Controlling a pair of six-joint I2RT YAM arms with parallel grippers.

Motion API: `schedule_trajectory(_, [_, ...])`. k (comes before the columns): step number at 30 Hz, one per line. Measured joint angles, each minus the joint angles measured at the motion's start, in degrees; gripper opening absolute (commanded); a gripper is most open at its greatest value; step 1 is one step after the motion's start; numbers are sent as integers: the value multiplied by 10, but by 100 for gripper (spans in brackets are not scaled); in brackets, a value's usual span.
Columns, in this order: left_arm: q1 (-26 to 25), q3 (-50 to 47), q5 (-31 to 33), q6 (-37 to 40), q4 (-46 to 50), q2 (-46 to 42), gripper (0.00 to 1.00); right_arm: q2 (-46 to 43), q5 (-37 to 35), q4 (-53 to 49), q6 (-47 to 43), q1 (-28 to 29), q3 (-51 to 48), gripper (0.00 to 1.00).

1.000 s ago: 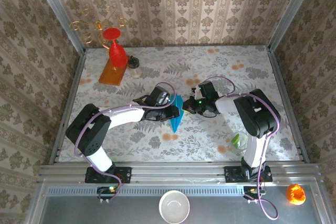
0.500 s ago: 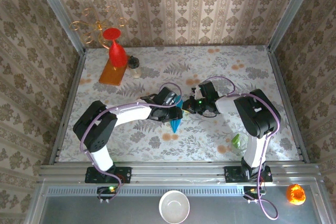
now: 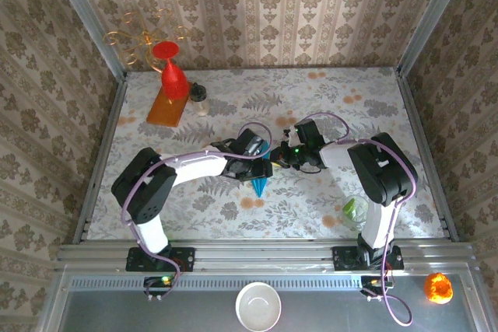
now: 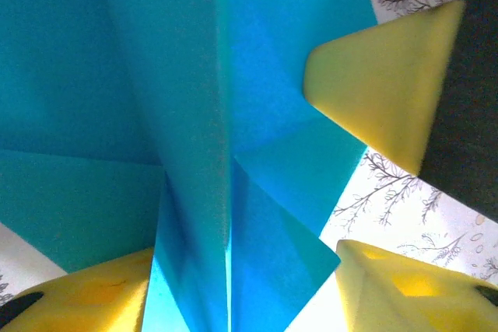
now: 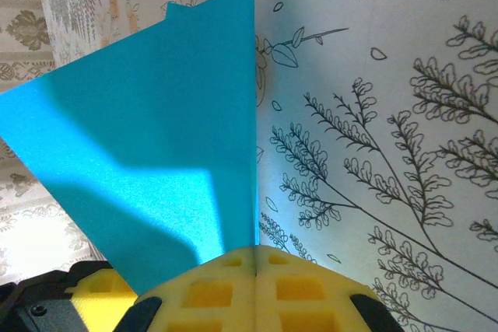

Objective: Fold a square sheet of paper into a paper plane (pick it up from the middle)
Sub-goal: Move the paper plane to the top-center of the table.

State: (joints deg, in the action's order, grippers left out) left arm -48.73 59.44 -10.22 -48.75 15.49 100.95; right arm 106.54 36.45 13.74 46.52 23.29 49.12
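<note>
The square sheet of paper is folded into a narrow teal-blue paper plane [image 3: 261,174] that stands on edge at the table's middle, its point toward the near edge. My right gripper [image 3: 282,158] is shut on the plane's right side; in the right wrist view its yellow pads [image 5: 233,293] meet on the paper's edge [image 5: 156,130]. My left gripper [image 3: 257,153] is at the plane's left side, open. In the left wrist view the creased paper [image 4: 194,114] rises between its two yellow fingertips [image 4: 405,289], the right one clear of the paper.
A red cone vase [image 3: 173,75] stands on an orange board [image 3: 166,106] at the back left, with a small jar [image 3: 198,93] beside it. A glass holding something green [image 3: 352,209] sits by the right arm's base. A white bowl [image 3: 258,305] lies below the table edge.
My left gripper has turned slightly at the plane, and its jaws have spread apart. The right gripper has stayed shut on the paper in the same place.
</note>
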Motion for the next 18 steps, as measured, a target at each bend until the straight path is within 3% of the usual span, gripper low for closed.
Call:
schedule_trajectory(9, [1, 1, 13, 7, 23, 2, 35, 0, 0, 0, 0, 0, 0, 2])
schedule_trajectory(18, [1, 10, 13, 8, 28, 10, 32, 0, 0, 0, 0, 0, 0, 6])
